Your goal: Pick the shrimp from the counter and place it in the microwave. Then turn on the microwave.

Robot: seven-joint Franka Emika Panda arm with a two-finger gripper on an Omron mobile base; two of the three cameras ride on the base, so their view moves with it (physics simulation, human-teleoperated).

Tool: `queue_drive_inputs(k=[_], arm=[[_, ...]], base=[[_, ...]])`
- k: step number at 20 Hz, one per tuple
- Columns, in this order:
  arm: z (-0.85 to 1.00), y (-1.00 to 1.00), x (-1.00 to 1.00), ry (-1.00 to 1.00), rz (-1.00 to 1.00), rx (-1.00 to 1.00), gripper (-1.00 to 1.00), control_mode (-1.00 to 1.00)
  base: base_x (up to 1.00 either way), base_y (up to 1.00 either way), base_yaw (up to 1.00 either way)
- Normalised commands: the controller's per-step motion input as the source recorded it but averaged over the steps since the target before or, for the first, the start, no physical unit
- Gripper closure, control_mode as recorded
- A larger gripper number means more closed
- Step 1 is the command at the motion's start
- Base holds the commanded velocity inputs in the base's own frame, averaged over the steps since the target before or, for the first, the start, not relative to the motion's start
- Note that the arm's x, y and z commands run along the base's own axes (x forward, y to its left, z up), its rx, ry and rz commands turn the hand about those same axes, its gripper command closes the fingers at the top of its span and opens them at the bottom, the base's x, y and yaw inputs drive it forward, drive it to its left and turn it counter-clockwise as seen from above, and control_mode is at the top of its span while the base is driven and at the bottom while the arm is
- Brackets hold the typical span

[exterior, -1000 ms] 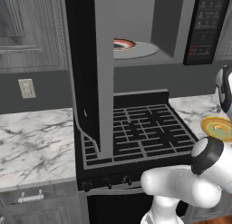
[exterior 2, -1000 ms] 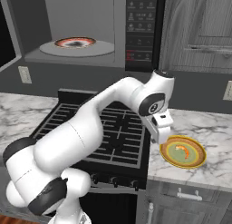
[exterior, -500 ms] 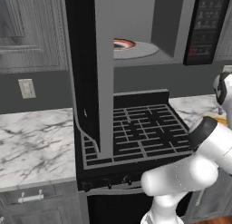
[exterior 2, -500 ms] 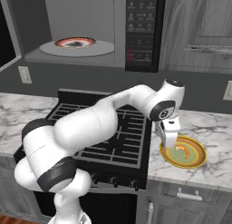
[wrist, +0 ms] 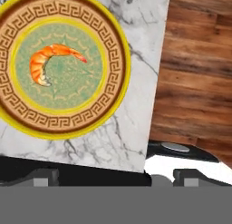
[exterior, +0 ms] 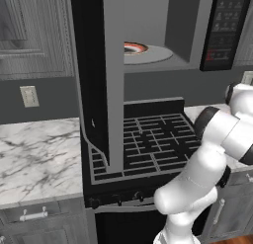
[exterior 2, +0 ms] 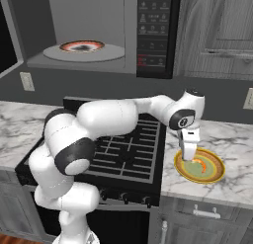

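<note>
The shrimp (wrist: 50, 60) is a small curved orange piece lying on a round green plate (wrist: 107, 78) with a yellow rim and brown pattern. The plate rests on the white marble counter (wrist: 134, 110) right of the stove. In the right base view my gripper (exterior 2: 188, 156) hangs fingers-down over the plate's (exterior 2: 211, 174) left part, just left of the shrimp (exterior 2: 199, 164) and apart from it. Its fingertips (wrist: 43, 177) stand wide apart, open and holding nothing. The microwave (exterior 2: 99, 25) hangs above the stove with its door (exterior: 95, 75) swung open, its turntable (exterior 2: 83, 51) and keypad (exterior 2: 156, 30) in sight.
A black grated stove top (exterior 2: 129, 147) lies left of the plate. A patterned dish (exterior 2: 82, 45) sits on the turntable. The counter's front edge is close to the plate, with wood floor (wrist: 199, 60) beyond it. Grey wall cabinets (exterior 2: 217, 30) flank the microwave.
The arm has swung right and stretched out; the hand has come down over the plate's left part. The gripper stays open, and the shrimp and plate have not moved.
</note>
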Motion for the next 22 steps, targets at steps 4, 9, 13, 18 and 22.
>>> queue_drive_inputs(k=[4,9,13,18,22], arm=[[-0.26,-0.34,0.29,0.15,-0.06,0.01,-1.00,-1.00],[-0.33,-0.26,0.17,0.09,-0.02,0.06,-1.00,-1.00],[-0.34,-0.21,0.13,0.01,0.00,0.12,-1.00,-1.00],[-0.28,-0.17,0.20,0.00,0.00,0.15,-1.00,-1.00],[-0.15,-0.09,0.25,0.00,0.00,0.09,-1.00,-1.00]], base=[[0.00,0.00,0.00],[0.00,0.00,0.00],[0.00,0.00,0.00],[0.00,0.00,0.00],[0.00,0.00,0.00]])
